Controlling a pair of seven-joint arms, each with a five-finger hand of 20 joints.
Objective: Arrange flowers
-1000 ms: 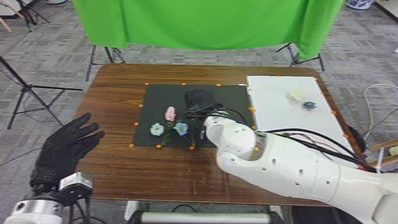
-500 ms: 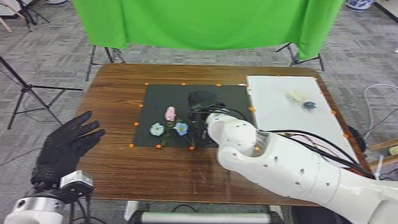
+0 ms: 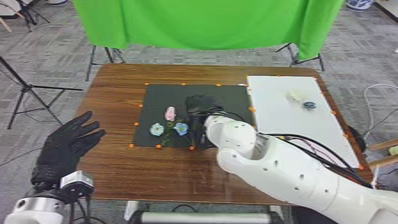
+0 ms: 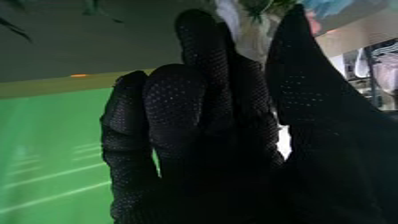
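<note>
**Three blooms (image 3: pixel 171 113) shared a mat (image 3: pixel 162 95) with a robot's right hand (image 3: pixel 201 103)**

The pink bloom (image 3: pixel 171 112) lay on the mat's left half, farther from the robot than the pale bloom (image 3: pixel 157 129) and the blue bloom (image 3: pixel 181 128), which sat side by side toward the mat's near edge. Their green stems (image 3: pixel 165 139) ran together toward that edge, probably so the heads would fan out like a bouquet.

The right hand was over the mat, just beside the group on its right. Its fingers (image 4: pixel 174 97) were extended, the thumb (image 4: pixel 298 85) a narrow gap apart. Something pale (image 4: pixel 252 41) showed between the tips; whether the hand had hold of it could not be told. The position suggested that a further stem was being set on the group's right, where a light touch would spare the blooms already laid.

Right of the mat, on white paper (image 3: pixel 277 115), lay a cream piece (image 3: pixel 298 95) and a small blue-gray piece (image 3: pixel 309 105), presumably set aside for later.

The left hand (image 3: pixel 67 145) hung well apart from the mat on its left, spread and empty, likely so placed to leave the right arm room.
</note>
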